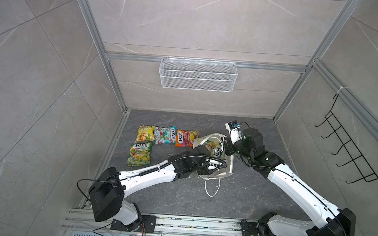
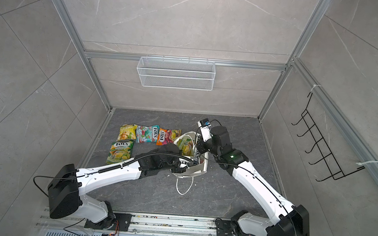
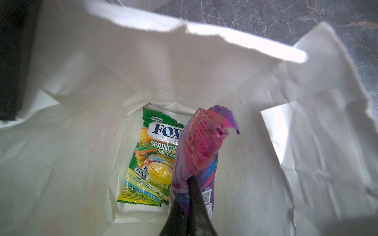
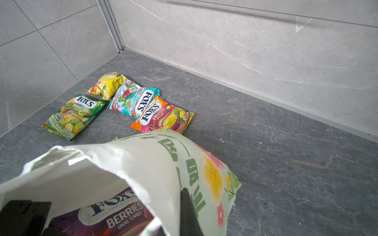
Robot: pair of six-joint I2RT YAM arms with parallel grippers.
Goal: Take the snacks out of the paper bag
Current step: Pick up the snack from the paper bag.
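Currently: left end effector (image 3: 189, 183) closed on purple packet (image 3: 204, 147) inside paper bag (image 3: 204, 71); right end effector (image 4: 184, 196) closed on bag rim. Likely risk: edge pinch slips on glossy film, packet drops back. Bag also holds one green-yellow packet (image 3: 151, 163); four packets (image 1: 164, 135) lie outside on desk (image 1: 246, 195).

4 snacks (image 4: 135, 102) flat beside open paper bag (image 4: 143, 163); purple packet (image 3: 196, 155), green packet (image 3: 151, 159) inside.

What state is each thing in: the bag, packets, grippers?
Paper bag: open.
Purple packet: inside bag, gripped.
Green packet: flat on bag's bottom.
Yellow packet: out, on table.
Teal packet: out, on table.
Orange packet: out, on table.
Second green packet: out, on table.
Left gripper: shut on purple packet.
Right gripper: shut on paper bag.
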